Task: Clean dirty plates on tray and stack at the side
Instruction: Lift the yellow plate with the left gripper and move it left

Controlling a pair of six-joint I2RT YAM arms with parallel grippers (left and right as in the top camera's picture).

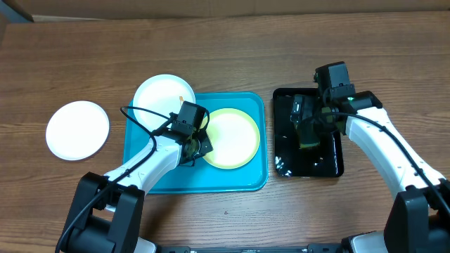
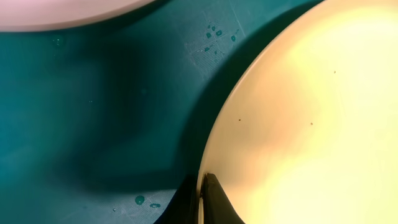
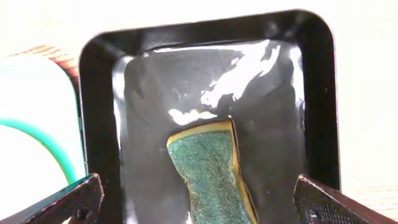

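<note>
The turquoise tray (image 1: 232, 179) lies at the table's centre. A pale yellow-green plate (image 1: 235, 137) sits in its right half. My left gripper (image 1: 198, 145) is shut on that plate's left rim; in the left wrist view the fingers (image 2: 202, 200) pinch the edge of the plate (image 2: 311, 124) over the tray floor (image 2: 93, 124). A white plate (image 1: 160, 95) with a small orange smear overlaps the tray's far left corner. Another white plate (image 1: 77, 130) lies on the table at the left. My right gripper (image 1: 309, 130) is open, fingers (image 3: 199, 205) well above the sponge.
A glossy black tray (image 1: 285, 140) stands right of the turquoise tray; in the right wrist view (image 3: 99, 93) it holds water and a green-and-yellow sponge (image 3: 208, 165). Water drops (image 2: 214, 34) lie on the turquoise tray floor. Bare wood surrounds the trays.
</note>
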